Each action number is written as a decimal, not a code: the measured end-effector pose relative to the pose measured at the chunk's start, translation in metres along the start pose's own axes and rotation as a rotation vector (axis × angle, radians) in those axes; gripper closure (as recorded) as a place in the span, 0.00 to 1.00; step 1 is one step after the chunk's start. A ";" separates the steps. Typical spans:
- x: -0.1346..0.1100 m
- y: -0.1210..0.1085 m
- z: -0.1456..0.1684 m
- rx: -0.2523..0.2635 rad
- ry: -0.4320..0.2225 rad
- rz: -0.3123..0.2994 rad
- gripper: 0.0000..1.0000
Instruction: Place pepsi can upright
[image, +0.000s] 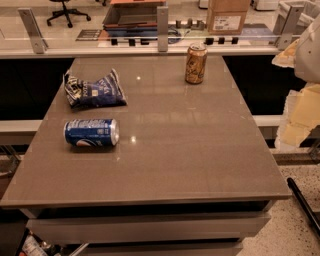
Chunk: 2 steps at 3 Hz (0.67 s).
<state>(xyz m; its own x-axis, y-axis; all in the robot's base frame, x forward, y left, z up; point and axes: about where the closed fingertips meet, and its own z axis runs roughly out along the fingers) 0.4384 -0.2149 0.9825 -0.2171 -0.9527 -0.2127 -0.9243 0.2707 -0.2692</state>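
Observation:
The pepsi can (91, 132) is blue with white lettering and lies on its side on the left part of the grey-brown table (190, 150), its silver end facing right. My gripper (296, 112) is a pale white and yellowish shape at the right edge of the view, beyond the table's right side and far from the can. It holds nothing that I can see.
A dark blue and white snack bag (94, 90) lies just behind the pepsi can. A gold-tan can (196, 63) stands upright at the back of the table. A glass barrier with metal posts (162, 22) runs behind the table, and a cardboard box (227, 15) stands beyond it.

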 end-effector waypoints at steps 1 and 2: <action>0.000 0.000 0.000 0.000 0.000 0.000 0.00; -0.004 -0.002 -0.004 0.003 -0.033 0.015 0.00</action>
<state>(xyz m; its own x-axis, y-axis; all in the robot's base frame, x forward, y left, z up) 0.4401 -0.2121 0.9880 -0.2205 -0.9435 -0.2474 -0.9201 0.2854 -0.2684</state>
